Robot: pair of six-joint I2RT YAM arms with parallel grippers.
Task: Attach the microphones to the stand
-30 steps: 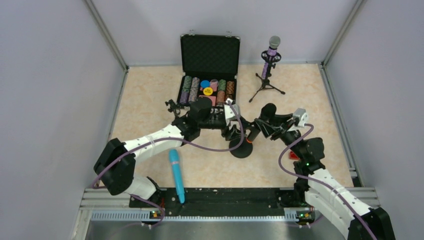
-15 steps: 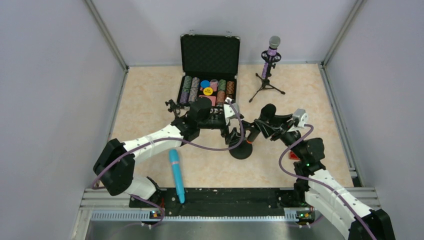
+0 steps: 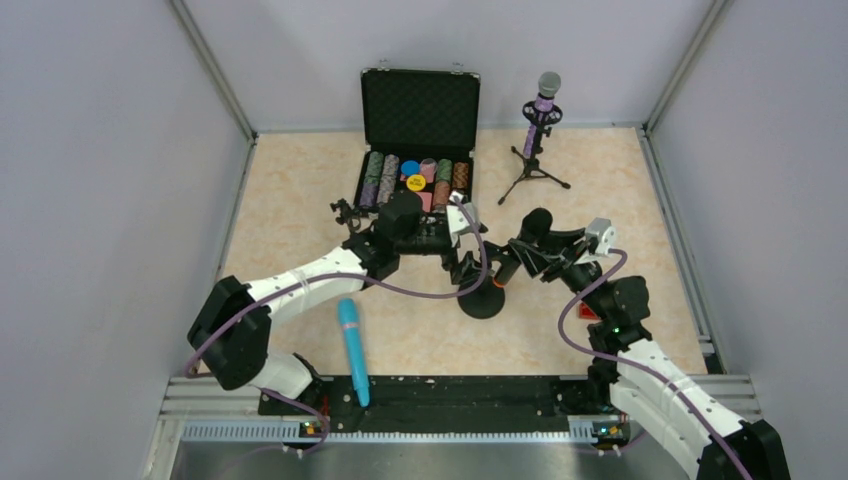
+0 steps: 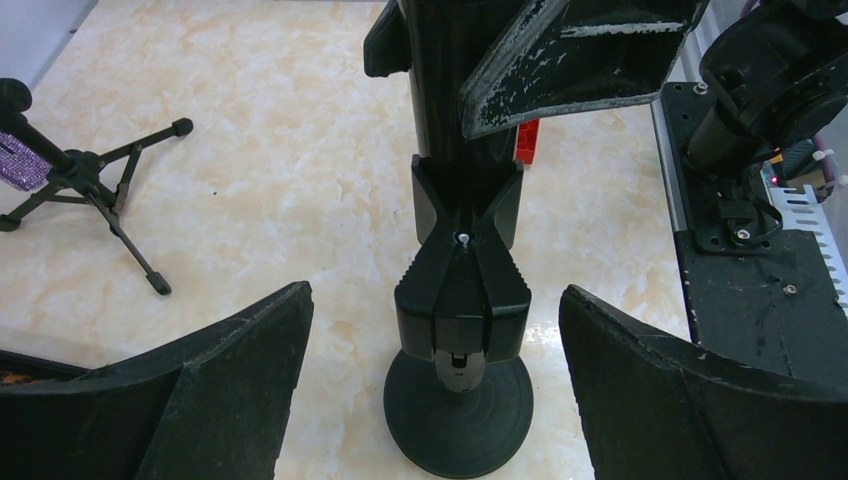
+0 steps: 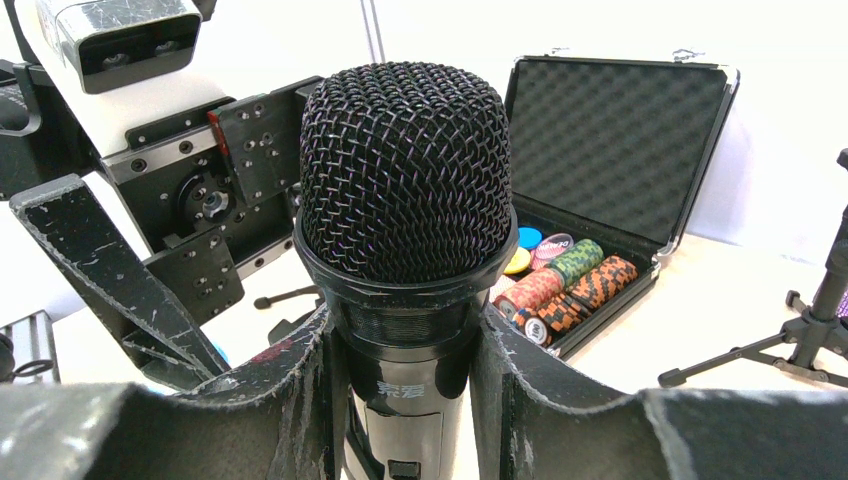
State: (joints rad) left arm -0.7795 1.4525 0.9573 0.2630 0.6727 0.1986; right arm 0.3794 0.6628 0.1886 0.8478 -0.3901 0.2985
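Observation:
The black microphone (image 5: 405, 170) with an orange end (image 3: 497, 283) stands in the clip (image 4: 462, 300) of the round-base stand (image 3: 483, 300). My right gripper (image 3: 518, 258) is shut on its body just below the grille. My left gripper (image 4: 435, 292) is open, its fingers (image 4: 250, 370) wide apart on either side of the clip without touching it. The turquoise microphone (image 3: 352, 350) lies flat on the table near the front. The glittery purple microphone (image 3: 542, 105) sits upright in a tripod stand (image 3: 533, 170) at the back right.
An open black case (image 3: 420, 110) with stacks of poker chips (image 3: 415, 180) sits at the back centre, just behind the left arm. A small red block (image 3: 587, 311) lies by the right arm. Grey walls close in the table on both sides.
My left gripper has opened wide around the stand's clip. The right gripper keeps its hold on the black microphone, and both arms have hardly moved.

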